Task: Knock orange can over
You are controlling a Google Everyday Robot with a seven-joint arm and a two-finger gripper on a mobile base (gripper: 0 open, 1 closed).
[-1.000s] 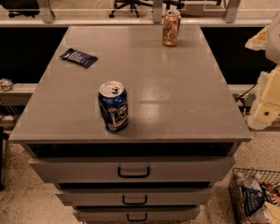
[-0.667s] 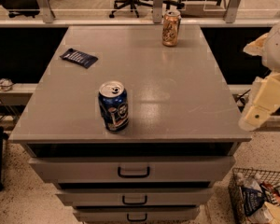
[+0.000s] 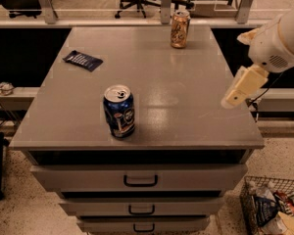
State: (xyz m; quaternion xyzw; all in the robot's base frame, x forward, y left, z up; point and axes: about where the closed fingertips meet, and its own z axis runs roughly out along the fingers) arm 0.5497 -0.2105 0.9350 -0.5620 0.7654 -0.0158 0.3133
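The orange can [image 3: 180,29] stands upright at the far edge of the grey cabinet top [image 3: 186,92], right of the middle. It is shiny orange-gold with pale lettering and a silver top. My gripper [image 3: 240,87], cream-coloured on a white arm, hangs over the right edge of the cabinet top. It is nearer to me than the orange can, to the can's right, and well apart from it. It holds nothing that I can see.
A dark blue can [image 3: 119,111] stands upright near the front edge, left of centre. A flat dark blue packet [image 3: 83,60] lies at the far left. Drawers [image 3: 139,179] are below the top. A wire basket [image 3: 272,207] of packets sits on the floor at bottom right.
My gripper has moved left and down, from beside the cabinet to over its right edge. Both cans and the packet have not moved.
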